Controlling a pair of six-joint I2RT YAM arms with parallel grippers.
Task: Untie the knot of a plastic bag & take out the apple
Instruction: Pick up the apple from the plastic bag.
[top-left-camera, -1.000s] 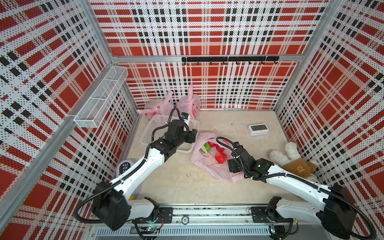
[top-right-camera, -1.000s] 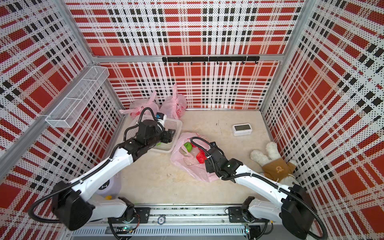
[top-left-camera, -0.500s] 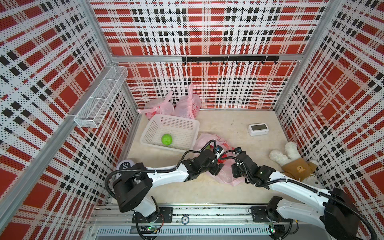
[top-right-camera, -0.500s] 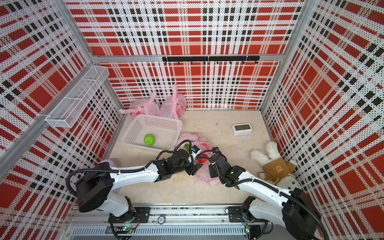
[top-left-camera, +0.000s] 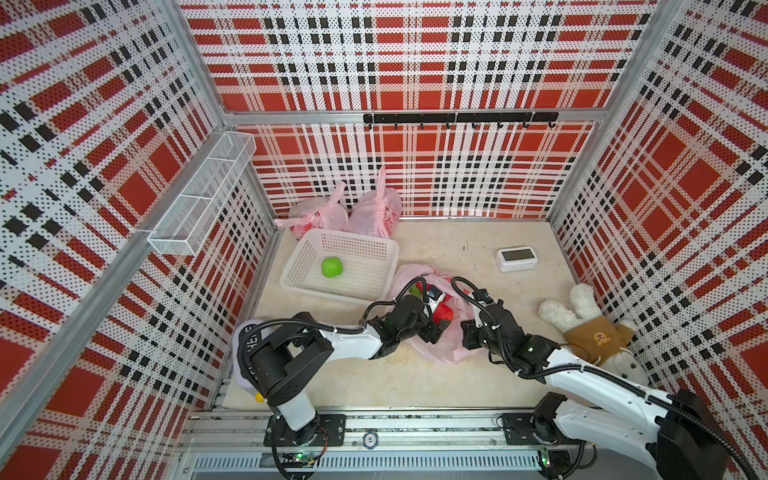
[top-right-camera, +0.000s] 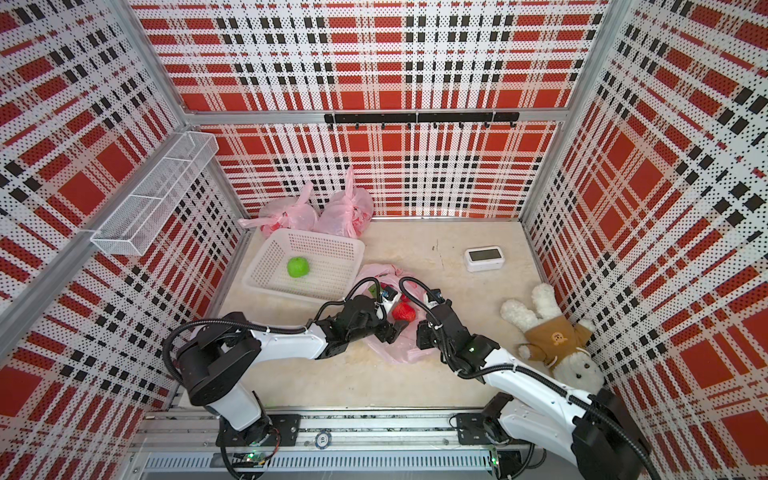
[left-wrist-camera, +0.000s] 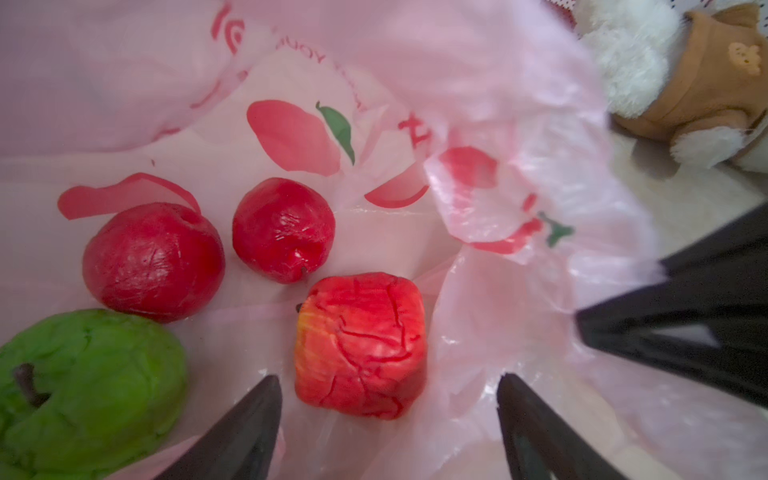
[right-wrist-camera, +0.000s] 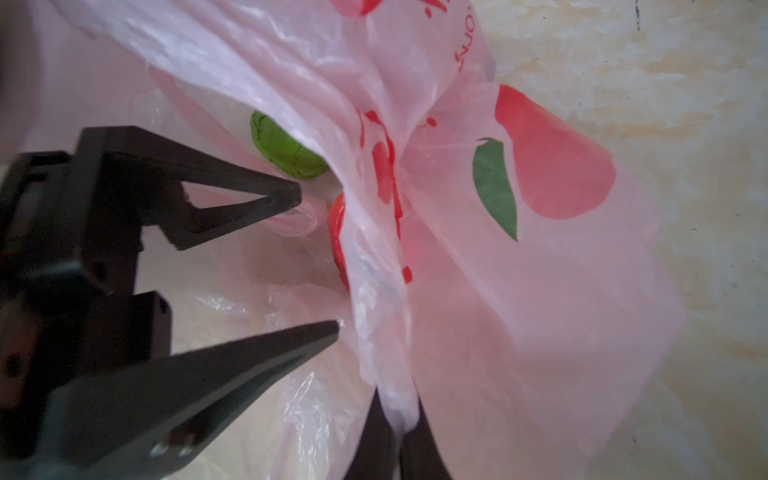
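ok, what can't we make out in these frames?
- Tied bags, both top views: contents blurred by pink plastic.
- Clock, both top views: display too small to read.
- Green apple in the open bag, right wrist view: mostly hidden by a bag fold.
- Plush toy, left wrist view: cut off by the picture's edge.

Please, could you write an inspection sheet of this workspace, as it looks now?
Surface: beige table, few dark marks.
Job's things: open bag holds three red apples and a green apple; second green apple in basket.
Clutter: two tied bags, clock, plush toy.
Pincers: left pincer open at bag mouth; right pincer shut on bag edge.
Cables: black cables run along both arms, loops above bag.
Surroundings: plaid walls, wire shelf, hook rail.
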